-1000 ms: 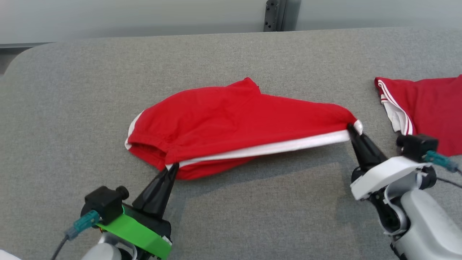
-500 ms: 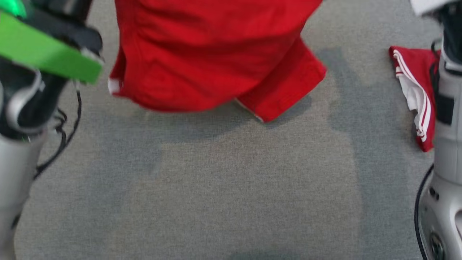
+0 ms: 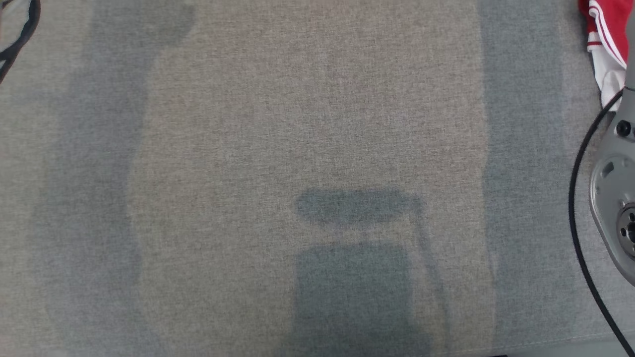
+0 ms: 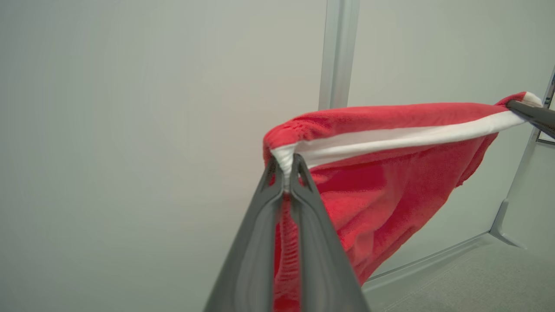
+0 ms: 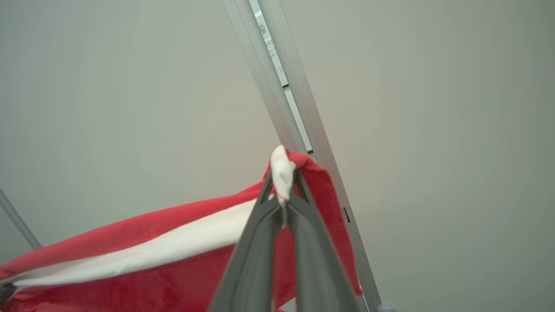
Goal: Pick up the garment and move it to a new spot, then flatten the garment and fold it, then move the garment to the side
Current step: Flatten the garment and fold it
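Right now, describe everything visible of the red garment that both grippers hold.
The red garment looks like soft, slightly fuzzy knit cloth with a white band along its top edge. It hangs in the air before a pale wall, the band pulled nearly taut between the left gripper and the right gripper, each shut on a bunched end of it. Below the band the red body sags in loose folds.

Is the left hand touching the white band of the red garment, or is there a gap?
Touching. In the left wrist view the left hand is shut on the white band of the red garment, with cloth pinched at its tip.
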